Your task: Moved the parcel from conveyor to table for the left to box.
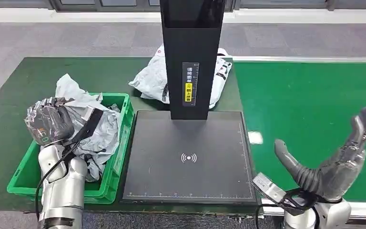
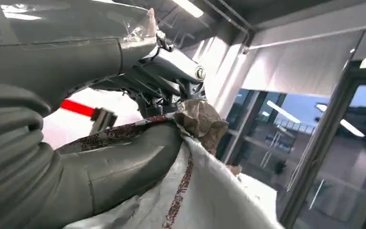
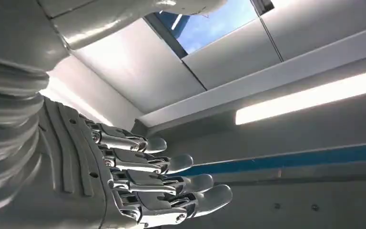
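My left hand [image 1: 49, 123] is closed around a crumpled grey parcel [image 1: 93, 125] and sits over the green box [image 1: 108, 183] at the table's [image 1: 9, 95] left side; the wrist view shows its thumb [image 2: 124, 162] pressed against the bag's fabric. My right hand [image 1: 336, 155] is raised above the conveyor [image 1: 310, 95], palm up, fingers [image 3: 181, 186] spread, holding nothing. Between them lies the black scanner pad [image 1: 188, 157] with its upright post [image 1: 190, 57]; a white parcel [image 1: 152, 78] rests behind the post.
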Robot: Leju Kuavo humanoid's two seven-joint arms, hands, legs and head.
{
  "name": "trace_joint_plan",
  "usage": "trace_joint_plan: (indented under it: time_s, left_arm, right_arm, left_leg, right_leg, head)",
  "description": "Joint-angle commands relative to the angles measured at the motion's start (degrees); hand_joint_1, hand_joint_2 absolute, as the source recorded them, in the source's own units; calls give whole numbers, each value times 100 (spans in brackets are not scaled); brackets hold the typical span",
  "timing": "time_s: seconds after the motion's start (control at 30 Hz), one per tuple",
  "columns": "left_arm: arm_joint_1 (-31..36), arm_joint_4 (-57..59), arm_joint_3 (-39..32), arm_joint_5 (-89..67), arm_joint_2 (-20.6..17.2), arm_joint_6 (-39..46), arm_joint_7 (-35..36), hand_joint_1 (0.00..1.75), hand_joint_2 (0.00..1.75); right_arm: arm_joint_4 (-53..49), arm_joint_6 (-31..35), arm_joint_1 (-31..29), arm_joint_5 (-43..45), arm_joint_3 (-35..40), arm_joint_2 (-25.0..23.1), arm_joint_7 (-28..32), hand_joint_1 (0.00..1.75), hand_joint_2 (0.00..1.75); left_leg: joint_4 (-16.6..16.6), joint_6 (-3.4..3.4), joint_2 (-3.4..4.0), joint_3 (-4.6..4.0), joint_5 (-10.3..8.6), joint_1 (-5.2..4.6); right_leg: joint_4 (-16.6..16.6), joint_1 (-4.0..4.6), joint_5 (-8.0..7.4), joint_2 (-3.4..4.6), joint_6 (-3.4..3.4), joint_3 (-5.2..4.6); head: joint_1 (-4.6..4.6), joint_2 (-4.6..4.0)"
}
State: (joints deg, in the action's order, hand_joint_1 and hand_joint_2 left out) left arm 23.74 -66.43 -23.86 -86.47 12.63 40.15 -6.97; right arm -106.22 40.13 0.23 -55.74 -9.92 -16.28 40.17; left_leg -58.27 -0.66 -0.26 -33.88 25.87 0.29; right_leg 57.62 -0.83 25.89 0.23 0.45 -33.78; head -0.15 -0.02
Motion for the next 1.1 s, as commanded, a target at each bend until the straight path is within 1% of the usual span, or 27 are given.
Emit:
trace_joint_plan:
  time_s: [0.03, 0.2, 0.33, 0.37, 0.47, 0.5, 0.57, 0.67, 0.77, 0.8, 0.83, 1.1]
  left_arm:
    - [418, 635, -624, -136, 158, -15, -32, 175, 175]
    - [437, 707, -613, -109, 152, -15, -34, 175, 175]
    - [437, 707, -613, -109, 152, -15, -34, 175, 175]
    - [439, 635, -630, -72, 179, -15, -43, 2, 175]
    - [432, 357, -816, 9, 283, -15, -176, 0, 175]
    - [424, 235, -855, 117, 329, -15, -276, 0, 0]
    - [414, -17, -1007, 292, 459, -15, -551, 0, 0]
    - [407, -468, -1354, 628, 737, -15, -1213, 0, 0]
    - [400, -591, -1392, 789, 737, -15, -1383, 0, 0]
    - [356, -837, -1389, 1132, 737, -15, -1623, 0, 0]
    - [336, -901, -1380, 1242, 737, -15, -1719, 0, 0]
    - [-52, -1921, -1125, 2414, 737, -15, -2246, 0, 0]
  right_arm:
    - [51, -13, 100, 8, -223, -372, -17, 0, 175]
    - [57, -13, 99, -1, -230, -372, -17, 0, 175]
    - [57, -13, 99, -1, -230, -372, -17, 0, 175]
    - [53, -13, 106, -5, -229, -372, -17, 0, 175]
    - [85, -13, 92, -1, -241, -372, -17, 0, 175]
    - [82, -13, 92, -2, -258, -372, -17, 0, 175]
    - [87, -13, 95, -2, -276, -372, -17, 0, 175]
    - [88, -13, 88, 12, -311, -372, -17, 0, 175]
    - [90, -13, 78, 17, -327, -372, -17, 0, 175]
    - [77, -13, 59, 38, -366, -372, -17, 0, 175]
    - [66, -13, 50, 43, -408, -372, -17, 0, 175]
    - [21, -13, 82, 119, -602, -372, -17, 0, 175]
  left_leg:
    - [10, -1, -10, 7, -3, 6]
    - [26, -2, -15, 12, -12, 7]
    - [18, -1, -7, 10, -6, 7]
    - [23, -1, -7, 12, -8, 5]
    - [17, 0, -6, 9, -4, 8]
    - [1, 0, -3, 0, 2, 6]
    - [7, 0, -3, 3, 1, 6]
    - [1, 1, -5, -1, 2, 8]
    - [2, 1, 0, 0, 2, 9]
    - [3, 1, 0, 0, 2, 8]
    - [-1, 1, 1, -2, 3, 5]
    - [6, 1, 7, 4, 4, 6]
  right_leg:
    - [-12, 7, 0, -15, -6, 13]
    - [-25, 10, -7, -23, -12, 17]
    - [-21, 9, -5, -12, -8, 14]
    - [-22, 8, -6, -14, -9, 14]
    - [-21, 10, -4, -12, -7, 13]
    - [-5, 8, 1, -7, -5, 4]
    - [-10, 8, 0, -8, -6, 7]
    - [-7, 10, 1, -10, -5, 5]
    - [-11, 11, -1, -5, -5, 6]
    - [-9, 10, -1, -6, -5, 5]
    - [-3, 7, 0, -2, -4, 1]
    - [-9, 9, 0, 2, -5, 5]
  head:
    - [0, 2]
    - [0, 2]
    - [0, 0]
    - [0, 0]
    - [0, 2]
    - [0, 2]
    - [0, 2]
    - [0, 2]
    - [0, 2]
    - [0, 2]
    - [2, 2]
    - [2, 2]
